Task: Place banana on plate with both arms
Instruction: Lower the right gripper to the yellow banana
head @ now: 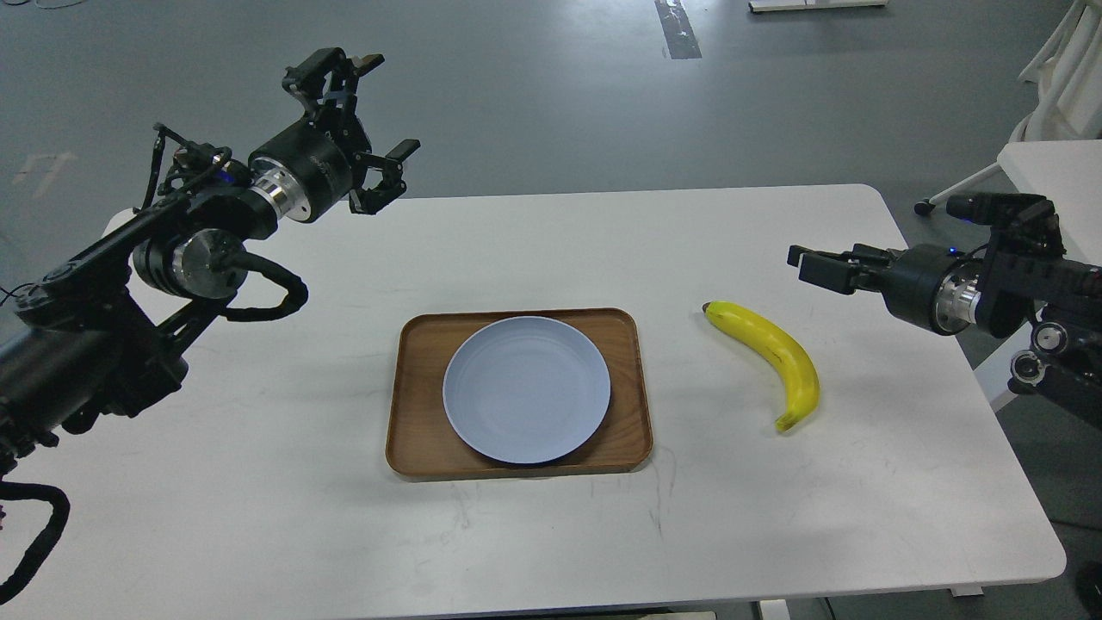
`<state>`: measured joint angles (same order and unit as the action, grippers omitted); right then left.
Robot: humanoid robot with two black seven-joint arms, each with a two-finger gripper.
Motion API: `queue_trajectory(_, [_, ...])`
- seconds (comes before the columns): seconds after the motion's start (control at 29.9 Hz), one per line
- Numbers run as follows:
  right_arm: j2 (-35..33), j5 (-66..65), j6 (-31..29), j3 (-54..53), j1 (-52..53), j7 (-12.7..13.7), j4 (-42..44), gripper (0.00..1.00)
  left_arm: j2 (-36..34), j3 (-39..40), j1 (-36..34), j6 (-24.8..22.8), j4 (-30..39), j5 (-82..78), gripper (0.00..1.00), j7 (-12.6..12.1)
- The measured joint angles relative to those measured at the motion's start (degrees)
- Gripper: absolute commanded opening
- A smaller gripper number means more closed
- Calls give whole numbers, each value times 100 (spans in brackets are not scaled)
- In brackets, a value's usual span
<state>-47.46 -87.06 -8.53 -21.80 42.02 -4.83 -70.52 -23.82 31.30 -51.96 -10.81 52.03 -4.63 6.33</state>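
the banana [770,362] lies flat on the white table [258,517], well to the right of the wooden tray [413,396], and nothing touches it. its dark tip points up and left toward the tray, and its yellow stem end curls down toward the near edge of the table. the plate [527,389] sits inside the tray, pale blue-grey, its near rim lying over the tray's front lip; nothing is on it.

my left gripper [362,120] hangs high above the far left corner of the table, well apart from both plate and banana. its fingers [398,155] are spread apart, one pair reaching up and another out to the right, and they hold nothing.

my right gripper [818,265] comes in from the right edge, pointing left across the table, well above the surface. it is near the banana's upper curve but clear of it, a strip of bare table showing between them. i see this claw almost edge-on and dark, so i cannot tell whether its fingers are apart or together. nothing shows in it.

behind the table is grey floor [551,86], and part of a second white table [1050,172] shows at the right edge.
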Motion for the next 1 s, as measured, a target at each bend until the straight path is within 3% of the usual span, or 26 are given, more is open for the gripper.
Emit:
queue_trajectory(0.84, [569,-128,-51,830,-59,-8,527,98,-80,-2,134,-62,-53,-87,98,9])
queue_trajectory(1.0, [577,-161,-52,857,-112,-8,523,93,-102,-2,156,-62,-53,-90,98,9])
